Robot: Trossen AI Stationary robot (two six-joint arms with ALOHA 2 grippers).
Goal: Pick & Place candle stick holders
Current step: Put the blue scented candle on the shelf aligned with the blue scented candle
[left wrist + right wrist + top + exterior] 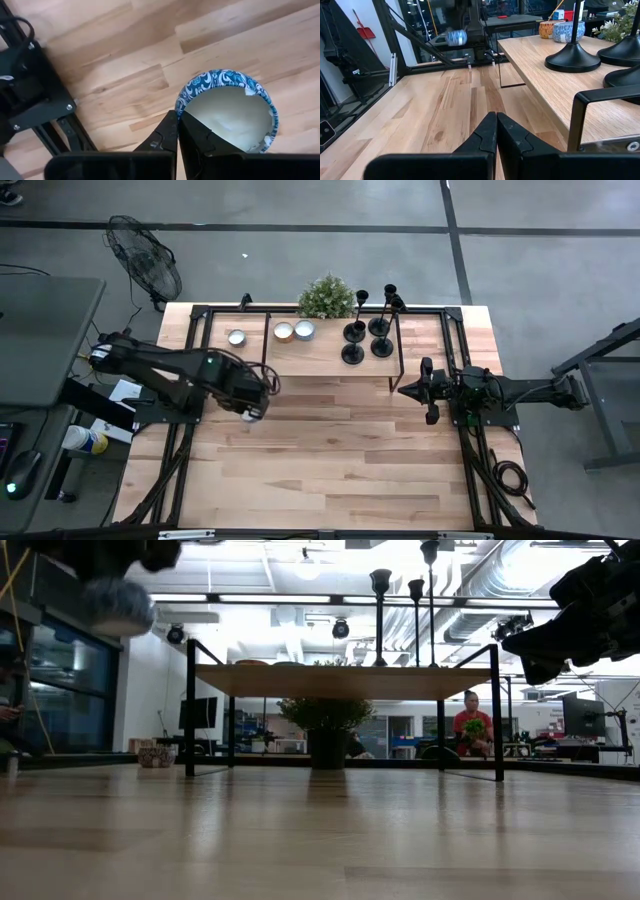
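Some things looked placed already: four candle stick holders (368,330) stood clustered on the raised shelf (420,350), roughly at 11 o'clock from the right gripper (404,390), which hung pinched empty, while the left gripper (252,414) was clamped on a blue-patterned candle tin (227,111).

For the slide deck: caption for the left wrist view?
Left gripper, fingers shut on the rim of a blue-patterned candle tin, above the wooden table.
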